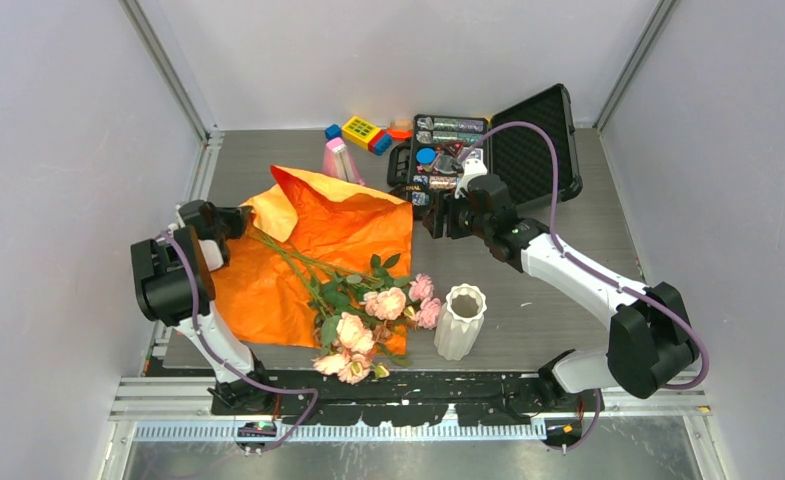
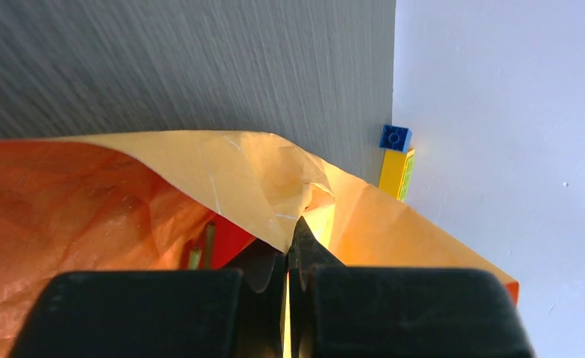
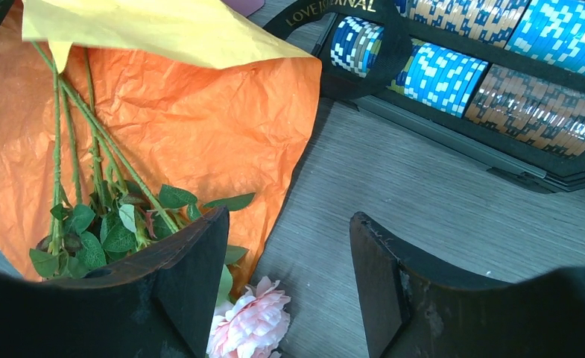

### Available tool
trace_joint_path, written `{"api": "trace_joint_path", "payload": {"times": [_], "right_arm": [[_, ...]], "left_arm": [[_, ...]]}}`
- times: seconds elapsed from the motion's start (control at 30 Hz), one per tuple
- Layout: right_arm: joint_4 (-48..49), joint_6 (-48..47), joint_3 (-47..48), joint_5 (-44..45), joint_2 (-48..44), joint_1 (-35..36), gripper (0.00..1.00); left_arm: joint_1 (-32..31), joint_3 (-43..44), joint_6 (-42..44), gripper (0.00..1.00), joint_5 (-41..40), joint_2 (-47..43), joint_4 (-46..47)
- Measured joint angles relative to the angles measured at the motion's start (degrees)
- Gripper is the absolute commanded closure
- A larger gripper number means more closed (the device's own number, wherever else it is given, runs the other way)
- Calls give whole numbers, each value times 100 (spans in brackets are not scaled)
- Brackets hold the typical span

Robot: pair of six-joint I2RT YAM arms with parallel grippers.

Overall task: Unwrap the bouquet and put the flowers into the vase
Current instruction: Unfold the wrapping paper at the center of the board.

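The bouquet lies unwrapped: its crinkled orange paper [image 1: 353, 230] is spread flat on the table, and the flowers [image 1: 373, 315] lie across it, stems [image 1: 288, 255] toward the left and pink and peach heads at the near edge. My left gripper [image 1: 230, 222] is shut on the paper's raised left corner [image 2: 274, 186], pinching a fold between its fingertips [image 2: 295, 239]. My right gripper [image 1: 438, 215] hovers open over bare table by the paper's right edge [image 3: 289, 216], a pink rose [image 3: 250, 328] just below its left finger. The white ribbed vase [image 1: 460, 322] stands upright right of the flower heads.
An open black case of poker chips [image 1: 478, 150] sits at the back, close behind the right gripper [image 3: 460, 67]. A pink metronome-shaped object [image 1: 338, 160] and coloured toy bricks [image 1: 363, 132] stand at the back wall. Enclosure walls close in on both sides.
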Motion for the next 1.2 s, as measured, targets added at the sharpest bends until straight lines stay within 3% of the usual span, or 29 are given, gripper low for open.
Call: {"api": "trace_joint_path", "payload": {"times": [0.17, 0.4, 0.53, 0.9, 1.2], "right_arm": [[-15, -20, 52, 26, 0, 0, 35], [-33, -63, 133, 44, 0, 0, 34], [-48, -81, 144, 55, 0, 0, 35], [-48, -79, 144, 48, -2, 0, 35], [-46, -79, 142, 26, -37, 0, 35]], "left_arm": [[129, -101, -219, 99, -181, 76, 238], [221, -101, -304, 66, -190, 195, 439], [221, -68, -229, 55, 26, 205, 531], [219, -149, 61, 45, 745, 223, 981], [26, -225, 597, 40, 861, -83, 516]]}}
